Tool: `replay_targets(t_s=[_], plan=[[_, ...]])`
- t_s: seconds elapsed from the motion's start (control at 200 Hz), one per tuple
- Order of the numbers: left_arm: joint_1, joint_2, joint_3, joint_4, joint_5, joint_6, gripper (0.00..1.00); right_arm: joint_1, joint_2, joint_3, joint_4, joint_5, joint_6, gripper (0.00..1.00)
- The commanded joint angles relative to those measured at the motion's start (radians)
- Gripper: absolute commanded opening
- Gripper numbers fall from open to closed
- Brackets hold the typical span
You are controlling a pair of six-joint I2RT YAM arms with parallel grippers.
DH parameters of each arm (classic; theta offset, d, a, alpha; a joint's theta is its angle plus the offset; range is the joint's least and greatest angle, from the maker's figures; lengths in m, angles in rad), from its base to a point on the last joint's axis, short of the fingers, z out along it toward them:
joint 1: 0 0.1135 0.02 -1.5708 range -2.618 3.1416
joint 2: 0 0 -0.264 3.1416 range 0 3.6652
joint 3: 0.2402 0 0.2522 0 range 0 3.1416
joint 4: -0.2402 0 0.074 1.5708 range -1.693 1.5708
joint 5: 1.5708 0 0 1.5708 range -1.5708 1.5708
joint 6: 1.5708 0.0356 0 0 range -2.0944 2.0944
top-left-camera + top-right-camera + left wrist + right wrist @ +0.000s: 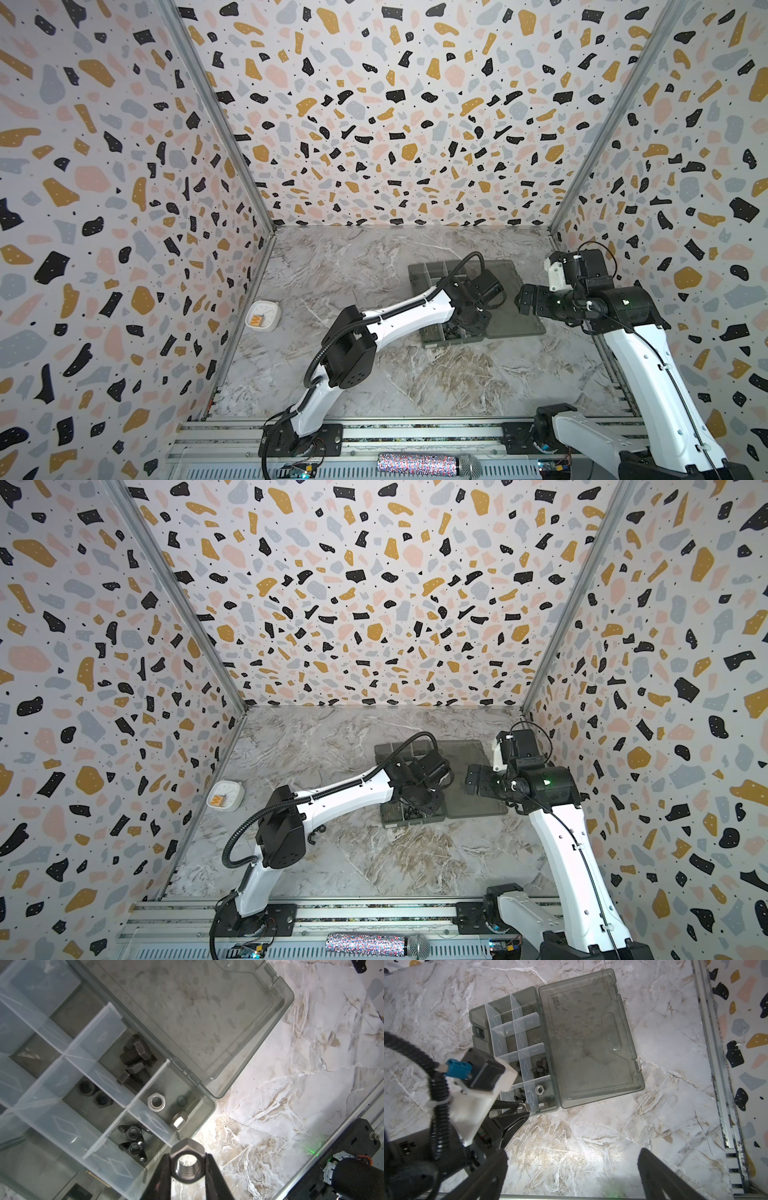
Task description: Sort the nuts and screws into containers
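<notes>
Marble table (291, 1059), box (426, 272) open right of centre in a top view. At its corner the left gripper (188, 1160) is clamped on a silver nut (187, 1171): placing step. Next, likely, move over the compartment (187, 1086) with matching nuts (155, 1102) and release. The right gripper (524, 300) hangs, jaws apart.

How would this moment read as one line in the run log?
left gripper: shut on silver nut, at box corner by silver-nut compartment | right gripper: open, near lid | status: nut not yet dropped
</notes>
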Motion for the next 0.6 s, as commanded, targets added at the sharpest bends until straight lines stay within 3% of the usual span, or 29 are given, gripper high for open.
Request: replay_targets(t_s=[0.0,0.29,0.466,0.596], plan=[[0.009,0.046,0.022,0.013,0.031,0.012,0.25,-0.004,-0.022,-0.005,-0.039,0.018,0.008,0.99],[0.009,0.104,0.05,0.023,0.03,0.031,0.28,-0.009,-0.024,-0.003,-0.052,0.032,0.0,0.99],[0.009,0.121,0.083,0.012,0.02,0.048,0.58,-0.008,-0.019,0.013,-0.051,0.025,-0.007,0.99],[0.012,0.101,0.097,0.004,-0.022,0.06,0.65,-0.009,-0.013,0.021,-0.037,0.011,-0.012,0.99]])
